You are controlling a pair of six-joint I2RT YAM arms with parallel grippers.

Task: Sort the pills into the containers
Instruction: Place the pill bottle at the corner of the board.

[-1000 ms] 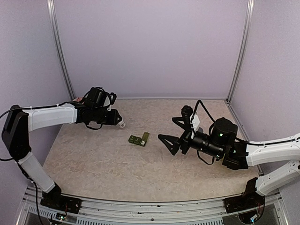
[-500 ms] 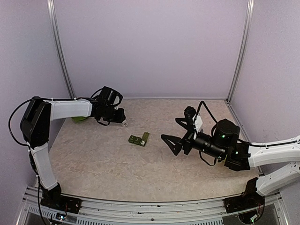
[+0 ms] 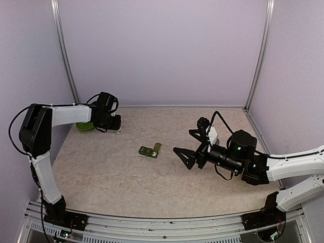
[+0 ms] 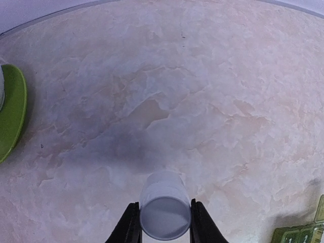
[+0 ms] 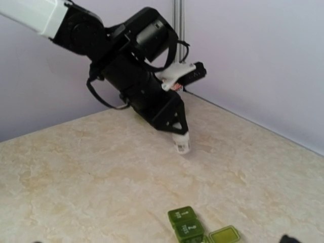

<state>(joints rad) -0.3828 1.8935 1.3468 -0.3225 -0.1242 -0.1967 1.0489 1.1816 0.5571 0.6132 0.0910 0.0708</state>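
My left gripper (image 3: 118, 131) is shut on a small white pill bottle (image 4: 164, 210), which it holds tilted just above the table, to the right of the bowl. The same bottle (image 5: 181, 143) appears under the left arm in the right wrist view. The containers (image 3: 150, 150) lie mid-table: a dark green strip, two lids closed and the right-hand lid (image 5: 224, 235) flipped open. One end of the containers (image 4: 298, 235) shows at the lower right of the left wrist view. My right gripper (image 3: 186, 144) hovers open to the right of the strip, holding nothing. White pills are in view in the open compartment.
A lime-green bowl (image 3: 85, 126) sits at the back left by the wall, and its rim (image 4: 11, 116) shows at the left edge of the left wrist view. Lilac walls with metal corner posts (image 3: 66, 61) enclose the table on three sides.
The left gripper has carried the white bottle to the left, away from the containers and closer to the bowl. The right arm has barely shifted.
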